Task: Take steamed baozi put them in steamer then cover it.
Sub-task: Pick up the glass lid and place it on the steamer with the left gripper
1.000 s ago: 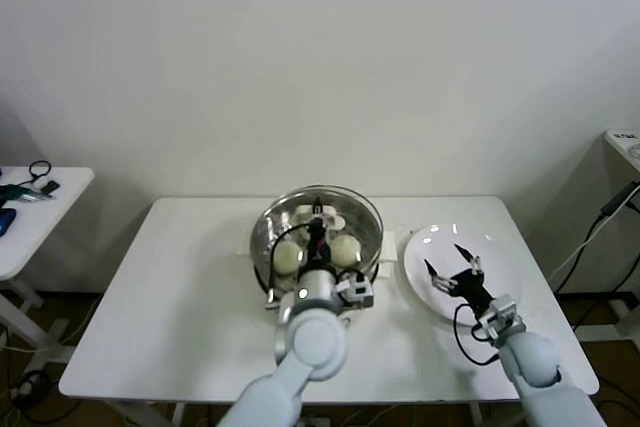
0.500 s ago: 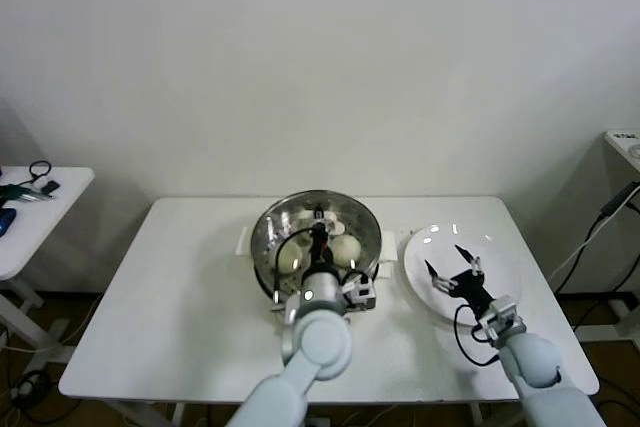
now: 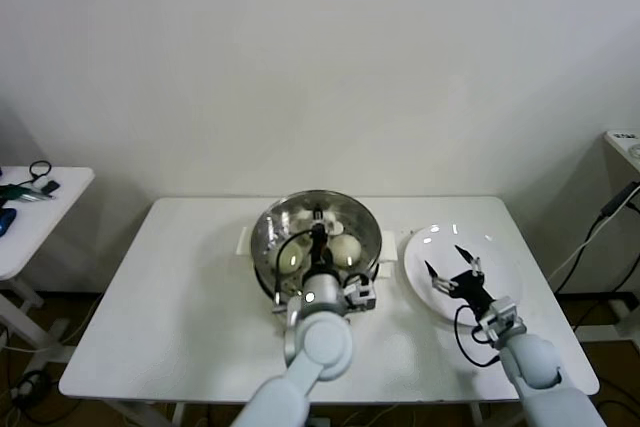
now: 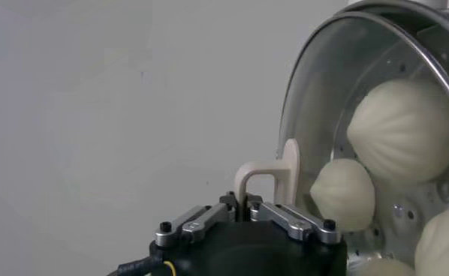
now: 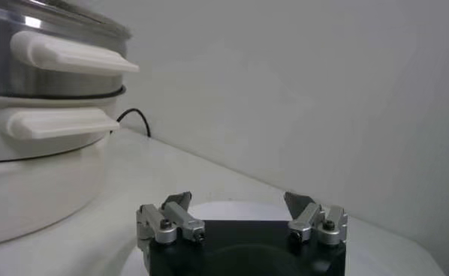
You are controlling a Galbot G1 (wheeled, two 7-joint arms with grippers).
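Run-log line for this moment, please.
left gripper: shut on cover handle over steamer | baozi inside | right gripper: open above plate

My head camera looks forward and down over the tabletop (image 3: 180,287). Left wrist camera sits close against the steamer (image 4: 375,112), also in head view; right wrist camera views it side-on.

A lab or test room rather than a kitchen: a bare white wall (image 3: 320,57) fills the upper frame, a plain white surface (image 3: 180,297) stands centre, and loose cables (image 3: 600,217) trail at right.
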